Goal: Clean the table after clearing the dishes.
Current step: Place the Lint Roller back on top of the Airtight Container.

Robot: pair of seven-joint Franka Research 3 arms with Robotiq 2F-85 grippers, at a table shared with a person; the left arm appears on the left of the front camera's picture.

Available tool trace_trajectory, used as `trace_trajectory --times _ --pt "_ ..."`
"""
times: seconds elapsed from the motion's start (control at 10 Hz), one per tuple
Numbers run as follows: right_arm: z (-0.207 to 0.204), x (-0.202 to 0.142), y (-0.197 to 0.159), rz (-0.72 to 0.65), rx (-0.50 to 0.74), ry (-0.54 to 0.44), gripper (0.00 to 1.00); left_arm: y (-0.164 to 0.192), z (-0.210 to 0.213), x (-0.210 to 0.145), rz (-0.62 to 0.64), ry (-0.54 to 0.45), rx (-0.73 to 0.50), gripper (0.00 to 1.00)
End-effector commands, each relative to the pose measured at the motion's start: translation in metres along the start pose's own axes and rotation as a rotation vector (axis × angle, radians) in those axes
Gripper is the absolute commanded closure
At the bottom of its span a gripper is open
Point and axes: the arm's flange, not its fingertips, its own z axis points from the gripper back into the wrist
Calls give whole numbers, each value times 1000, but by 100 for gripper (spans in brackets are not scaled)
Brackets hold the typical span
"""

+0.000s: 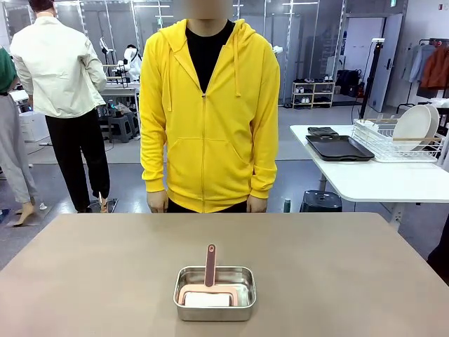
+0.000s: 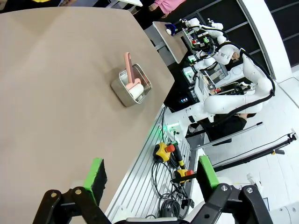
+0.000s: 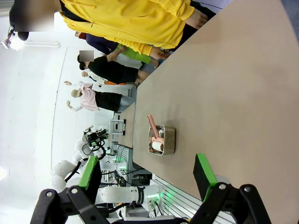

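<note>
Both grippers, left gripper and right gripper, wide open above table.

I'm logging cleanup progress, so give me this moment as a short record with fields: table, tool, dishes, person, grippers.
table: brownish table, bare apart from one pan
tool: steel pan near the robot's edge, holding a pink-handled roller
dishes: plates in a wire rack and dark trays on the white side table
person: yellow hoodie, standing at the far edge, hands down
left gripper: open, holding nothing
right gripper: open, holding nothing
</note>
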Motion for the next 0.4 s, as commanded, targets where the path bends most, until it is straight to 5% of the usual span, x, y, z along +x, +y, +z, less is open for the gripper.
trace_trajectory --times 0.0,0.3 --pt "-1 -1 3 5 17 -8 0 -2 0 -1 2 -2 0 1" --pt "-1 -1 3 5 17 -8 0 -2 0 -1 2 -2 0 1"
